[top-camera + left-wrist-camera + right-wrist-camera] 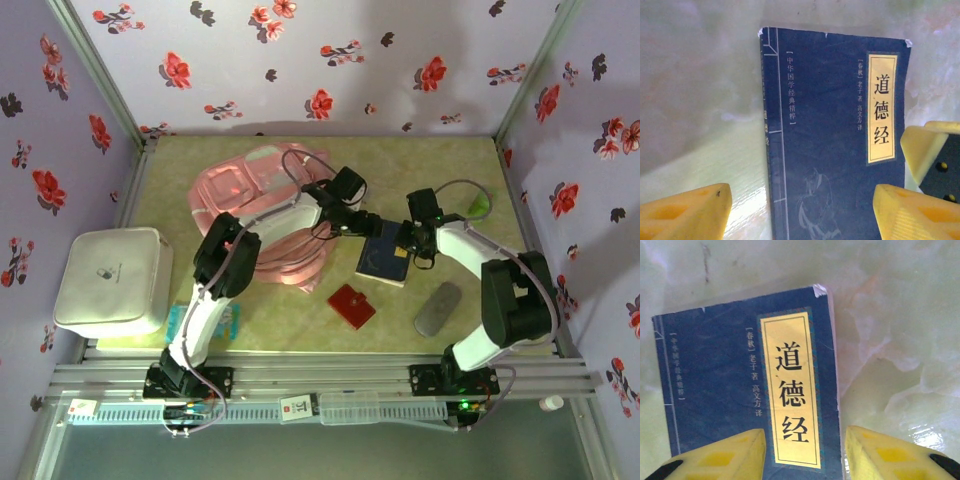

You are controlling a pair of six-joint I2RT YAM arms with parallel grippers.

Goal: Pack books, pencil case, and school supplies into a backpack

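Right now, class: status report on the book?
Left gripper, right gripper open astride dark navy paperback book. Flat on table, outside pale pink fabric backpack. Grippers crowded together.

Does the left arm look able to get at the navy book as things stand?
Probably yes: the left end effector hangs open just over the book, nothing between; the right end effector crowds one edge.

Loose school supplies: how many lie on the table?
5: the navy book, the red square piece near the front centre, the grey pouch to its right, a green item at the back right, and a teal one at the front left. Others may be hidden.
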